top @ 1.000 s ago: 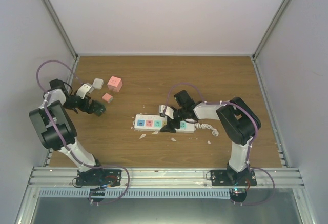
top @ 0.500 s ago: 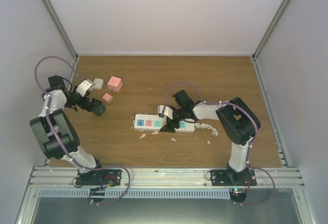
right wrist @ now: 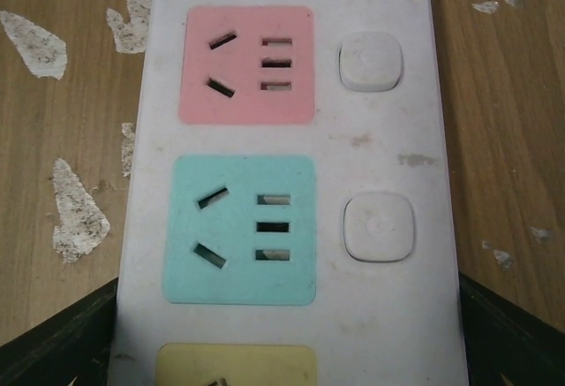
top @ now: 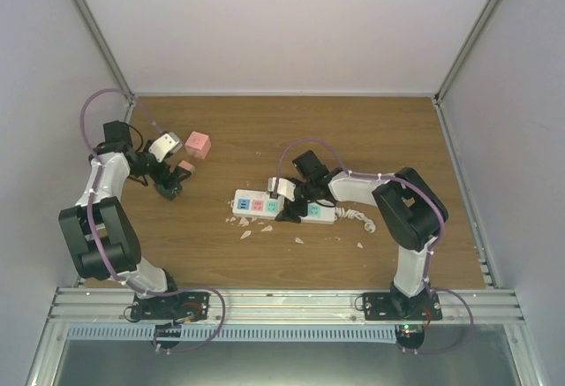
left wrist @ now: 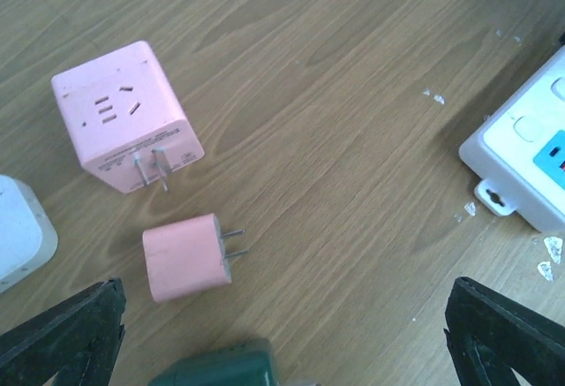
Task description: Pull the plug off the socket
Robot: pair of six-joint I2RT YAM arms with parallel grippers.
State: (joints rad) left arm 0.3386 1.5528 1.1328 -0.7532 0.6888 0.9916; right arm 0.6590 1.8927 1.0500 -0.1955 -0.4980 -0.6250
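Note:
The socket, a long white power strip (top: pixel 305 211) with coloured outlet squares, lies mid-table. My right gripper (top: pixel 284 197) is closed on it, one finger on each long side. In the right wrist view (right wrist: pixel 282 351) the pink (right wrist: pixel 247 65) and teal (right wrist: pixel 240 230) outlets are empty, and part of a yellow outlet shows below. No plug shows in any outlet I can see. My left gripper (top: pixel 169 174) is open and wide at the back left. A dark green plug (left wrist: pixel 216 370) lies loose on the table below its fingers (left wrist: pixel 62 333). The strip's end (left wrist: pixel 530 161) shows at right.
By the left gripper lie a pink cube adapter (left wrist: pixel 124 117), a small pink plug (left wrist: pixel 185 256) with two prongs, and a white block (left wrist: pixel 18 231). White scraps (top: pixel 252 230) are scattered round the strip. The strip's short white cord (top: pixel 357 220) curls at its right end. Walls enclose the table.
My right gripper has barely moved, and the strip has shifted slightly. My left arm has swung back and right, bringing its gripper nearer the pink plugs.

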